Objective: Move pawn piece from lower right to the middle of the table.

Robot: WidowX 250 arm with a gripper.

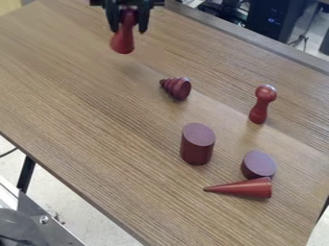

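open tabletop [96,115] left, gap between ribbed cone [177,88] and tall cylinder [196,150], 3 obstacles [259,164] right

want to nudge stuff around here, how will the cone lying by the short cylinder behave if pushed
The cone lies on its side and tapers to a point, so it will probably roll in a curve. Its shiny surface suggests it could be slippery. A push towards the short cylinder would likely be blocked.

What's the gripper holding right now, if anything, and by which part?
The gripper holds a red pin-shaped piece by its narrower upper part, with the wide rounded end hanging down.
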